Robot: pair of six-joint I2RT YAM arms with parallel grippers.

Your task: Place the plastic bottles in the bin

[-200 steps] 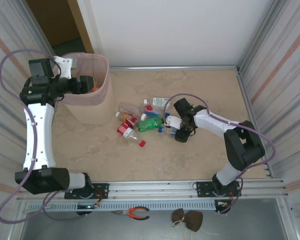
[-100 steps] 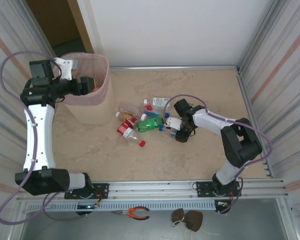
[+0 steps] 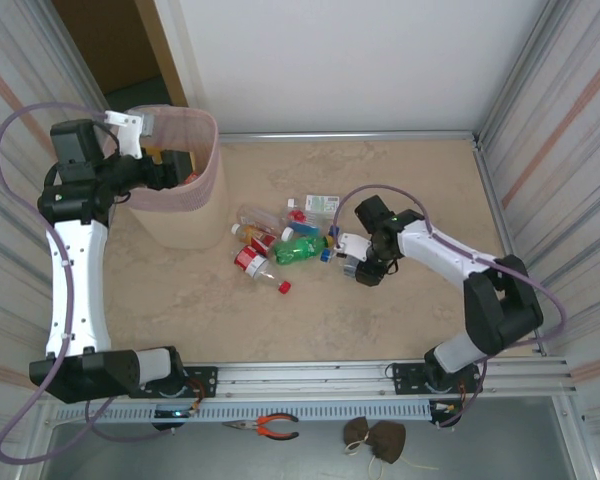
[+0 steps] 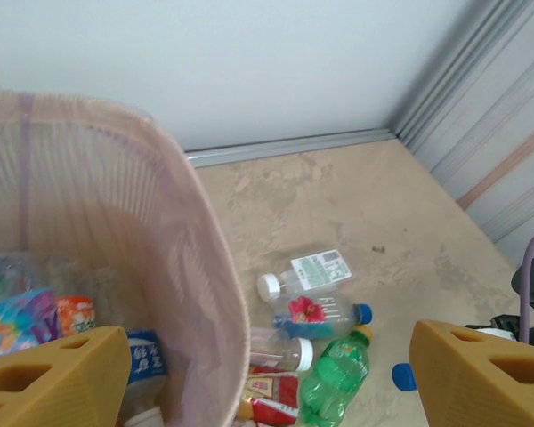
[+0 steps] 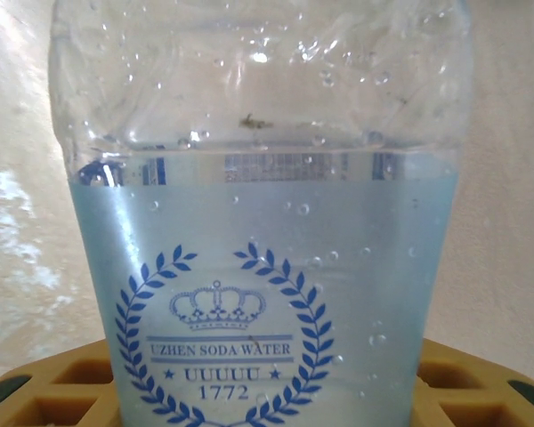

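Right gripper, seen from above, grasps one bottle lying on the table, farther from the bin than any other. Left gripper hangs spread wide and empty over the bin's mouth. Loose bottles lie near the bin, between it and the grasped one. I count about seven, though they overlap, so the number is unsure. One bin, two grippers.

From the left wrist, binned bottles show inside the bin, at least four. I judge part of the job done. Five loose ones lie just outside its wall.

From the right wrist, the grasped bottle is clear with a blue crown label and sits between the pads. Roughly eight are left to carry over, this one first.
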